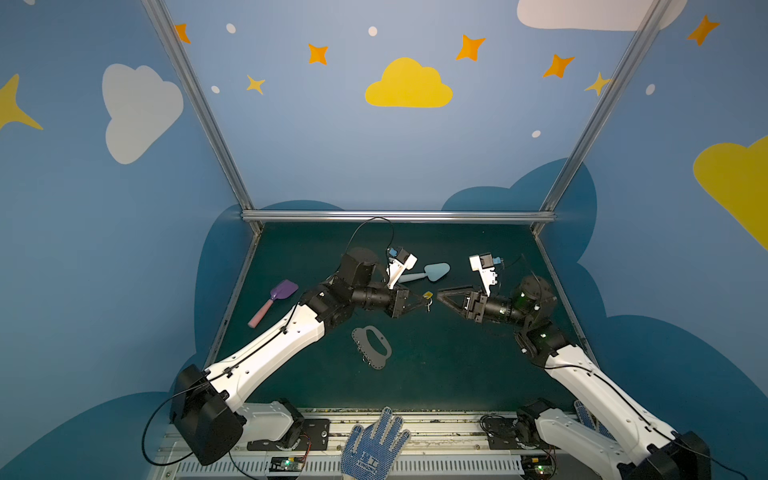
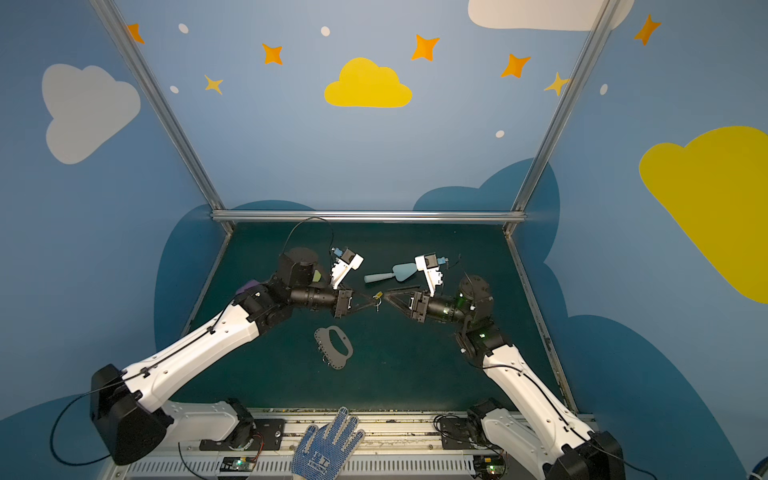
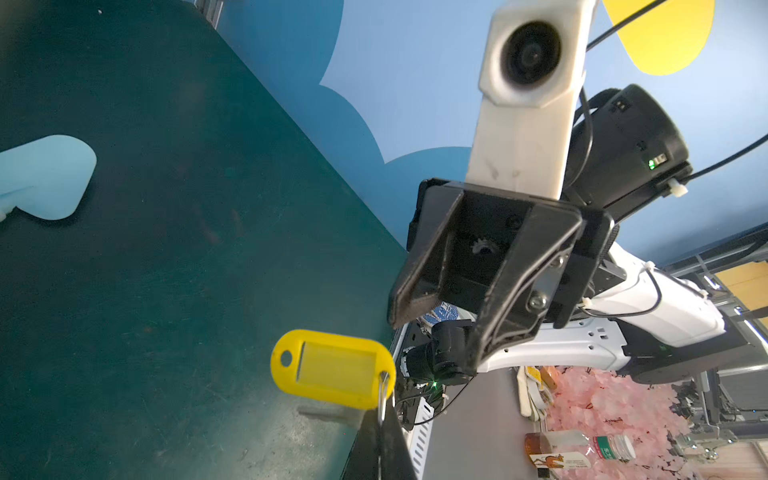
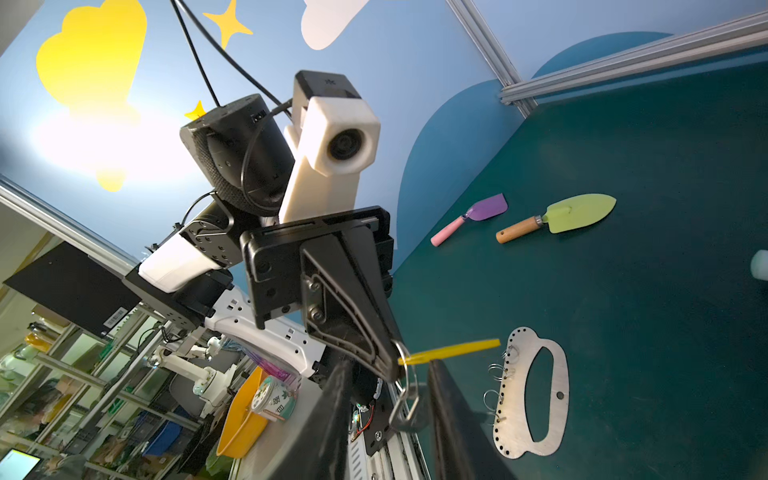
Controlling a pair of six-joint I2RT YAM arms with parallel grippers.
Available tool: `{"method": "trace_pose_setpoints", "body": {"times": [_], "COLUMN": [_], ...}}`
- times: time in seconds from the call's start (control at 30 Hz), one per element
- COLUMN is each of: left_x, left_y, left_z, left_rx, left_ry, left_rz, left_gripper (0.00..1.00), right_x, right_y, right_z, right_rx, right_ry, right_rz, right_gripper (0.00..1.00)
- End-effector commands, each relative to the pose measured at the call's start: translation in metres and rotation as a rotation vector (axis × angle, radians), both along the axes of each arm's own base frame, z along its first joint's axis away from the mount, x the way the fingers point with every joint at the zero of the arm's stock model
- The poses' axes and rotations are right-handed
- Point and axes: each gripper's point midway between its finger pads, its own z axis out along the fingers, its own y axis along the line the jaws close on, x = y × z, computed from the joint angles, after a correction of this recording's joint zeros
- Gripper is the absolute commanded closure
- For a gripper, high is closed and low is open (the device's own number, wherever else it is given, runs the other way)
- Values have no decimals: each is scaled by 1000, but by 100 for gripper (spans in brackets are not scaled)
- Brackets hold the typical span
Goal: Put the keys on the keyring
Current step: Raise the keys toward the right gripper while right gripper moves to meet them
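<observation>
keyring (image 4: 560, 370) — dull smooth metal; keys (image 3: 332, 368) — shiny metal, smooth plastic

Lit softly from overhead in both top views, with faint shadows on the green mat (image 1: 457, 365). Bowed hard at the edges. Washed out by white glare on the wall (image 4: 83, 137) beyond the mat in the right wrist view; pale sheen on the keyring (image 4: 559, 365). Slightly blurred on the blue shovel (image 3: 45, 178).

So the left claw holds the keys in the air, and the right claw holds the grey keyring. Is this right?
Not fully. The left claw does hold the keys in the air, but the right claw is open and holds nothing; both top views show the keyring lying flat on the table.
</observation>
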Motion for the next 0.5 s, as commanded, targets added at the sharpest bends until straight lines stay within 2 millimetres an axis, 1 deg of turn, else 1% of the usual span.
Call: {"method": "trace_pose_setpoints", "body": {"times": [0.0, 0.17, 0.33, 0.47], "left_x": [4, 3, 2, 0], "left_y": [0, -4, -6, -7], "left_z": [19, 20, 21, 21], "left_rx": [-73, -93, -107, -108], "left_ry": [-33, -7, 2, 6], "left_rz": [20, 4, -11, -21], "left_gripper": [96, 96, 96, 96], "right_x": [-9, -11, -10, -7], "right_y": [4, 13, 16, 16], "right_z": [1, 0, 3, 5], "right_rx": [30, 23, 37, 41], "right_ry": [-1, 2, -9, -21], "right_rz": [49, 80, 84, 72], "right_gripper": [72, 66, 70, 76]}}
